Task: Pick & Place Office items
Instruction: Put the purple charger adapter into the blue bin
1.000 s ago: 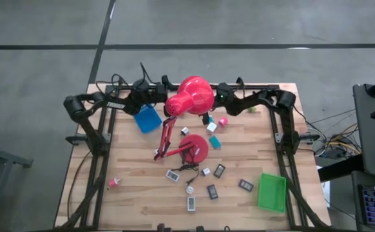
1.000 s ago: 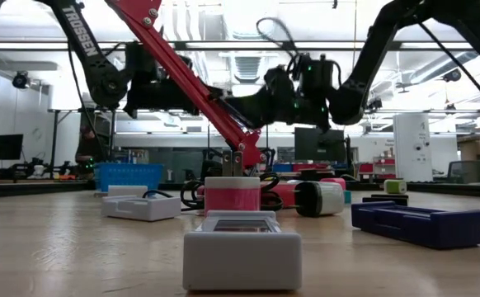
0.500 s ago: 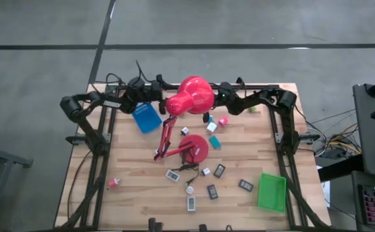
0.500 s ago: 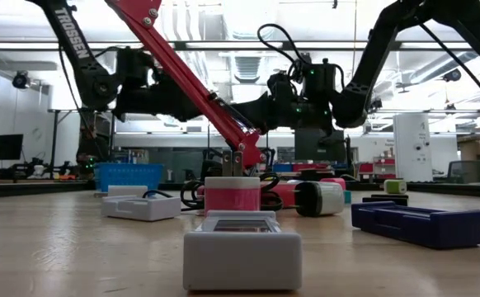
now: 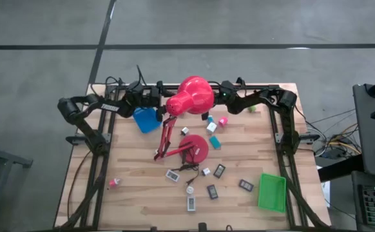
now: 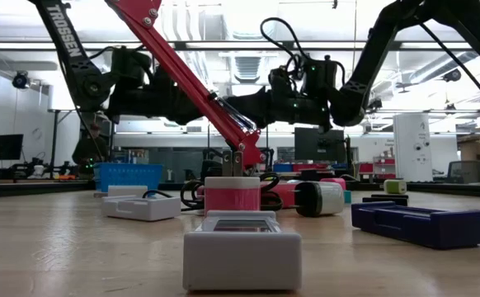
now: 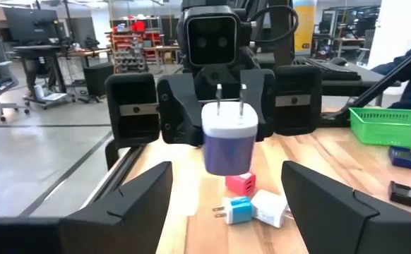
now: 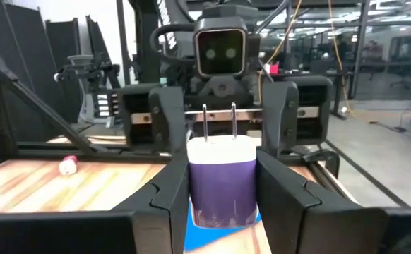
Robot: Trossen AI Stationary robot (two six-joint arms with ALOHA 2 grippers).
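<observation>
- We see the right gripper point(image 8: 223, 206) with its fingers point(image 8: 169, 201) closed tight on both sides of a purple-and-white plug charger point(image 8: 223, 176), prongs pointing straight up
- The charger is held in the air above the far edge of the table point(image 5: 136, 187), between the two grippers
- The left gripper point(image 7: 227, 208) faces it head on, its fingers point(image 7: 135, 204) spread wide and holding nothing; the charger sits just beyond them, apart from both
- From above, the red desk lamp point(image 5: 191, 95) hides most of where the two arms meet
- Below the charger, a pink block point(image 7: 239, 183), a teal plug point(image 7: 235, 209) and a white plug point(image 7: 267, 207) lie close together on the wood
- We find the blue tray point(image 5: 147, 119) near the left arm and the green tray point(image 5: 271, 192) at the near right corner
</observation>
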